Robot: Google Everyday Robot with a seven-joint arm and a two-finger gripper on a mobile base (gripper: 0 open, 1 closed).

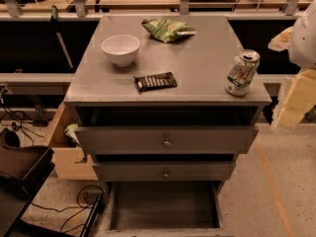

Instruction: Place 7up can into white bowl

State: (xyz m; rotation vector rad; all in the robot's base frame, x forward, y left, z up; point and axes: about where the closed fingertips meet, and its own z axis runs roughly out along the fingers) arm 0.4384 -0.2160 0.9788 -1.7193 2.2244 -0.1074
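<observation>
The 7up can (242,73), white and green with a silver top, stands upright near the front right corner of the grey cabinet top (197,63). The white bowl (120,49) sits empty at the back left of the same top, well apart from the can. My gripper (297,98) shows as pale blocky parts at the right edge of the view. It is just off the cabinet's right side, to the right of the can and not touching it. It holds nothing that I can see.
A green snack bag (168,29) lies at the back centre. A dark candy bar wrapper (155,81) lies near the front, between bowl and can. Below the top, two drawers (167,141) stand slightly open and the bottom drawer (163,206) is pulled out. Cables and a box lie on the floor at left.
</observation>
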